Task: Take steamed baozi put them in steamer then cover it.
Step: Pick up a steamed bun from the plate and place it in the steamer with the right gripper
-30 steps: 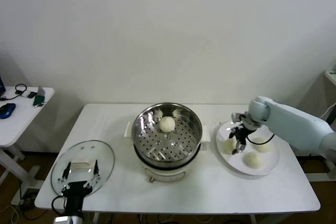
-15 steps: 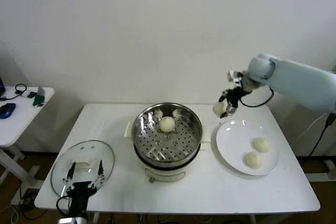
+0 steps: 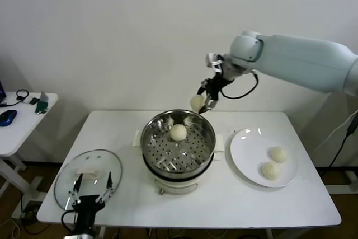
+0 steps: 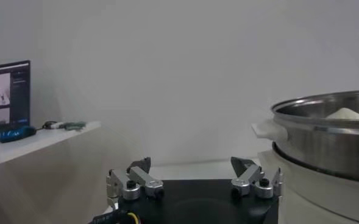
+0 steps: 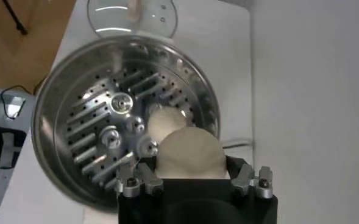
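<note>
1. A cream-white dough bun (image 3: 197,103) was pinched in the right pincer (image 3: 202,102), carried high above the shiny steel steamer's (image 3: 178,144) far rim, presumably for clearance.
2. The left pincer (image 3: 89,190) was left spread by the clear glass lid (image 3: 88,176) on the white bench (image 3: 291,205), likely readied for covering.

The steamer (image 4: 331,143) ran off the left wrist view's edge, only the crown of its baozi (image 4: 345,113) (the rest behind the rim) showed, and the monitor (image 4: 7,97) was cropped.
</note>
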You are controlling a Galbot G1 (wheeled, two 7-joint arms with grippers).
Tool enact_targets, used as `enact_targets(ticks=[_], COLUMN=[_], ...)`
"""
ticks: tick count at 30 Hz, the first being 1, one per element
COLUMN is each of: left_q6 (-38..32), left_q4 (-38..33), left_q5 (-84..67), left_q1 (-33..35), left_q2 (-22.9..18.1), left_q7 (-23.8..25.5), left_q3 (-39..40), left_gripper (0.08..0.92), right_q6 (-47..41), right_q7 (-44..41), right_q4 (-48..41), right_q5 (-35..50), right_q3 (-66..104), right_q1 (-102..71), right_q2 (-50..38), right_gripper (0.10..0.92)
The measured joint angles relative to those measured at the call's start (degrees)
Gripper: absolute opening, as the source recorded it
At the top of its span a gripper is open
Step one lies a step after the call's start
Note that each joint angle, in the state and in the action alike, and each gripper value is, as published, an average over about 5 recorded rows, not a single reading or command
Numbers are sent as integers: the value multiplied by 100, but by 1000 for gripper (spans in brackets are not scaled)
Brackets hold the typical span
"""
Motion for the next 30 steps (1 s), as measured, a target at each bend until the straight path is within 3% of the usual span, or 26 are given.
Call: enact_targets(ticks=[16, 30], left_q6=[21, 24], left_q4=[91, 199], left_q5=[-18, -56], left_q1=[-77, -172], left_q2=[11, 31], left_q7=[2, 5], left_q3=[-26, -40], left_gripper=[823, 823], right_q6=[-485, -611], right_q7=[469, 541], right_q4=[-112, -352], right_q5=[43, -76], right_q3=[-140, -127], right_q1=[-683, -1130], right_q2=[1298, 1722], right_gripper=[738, 767])
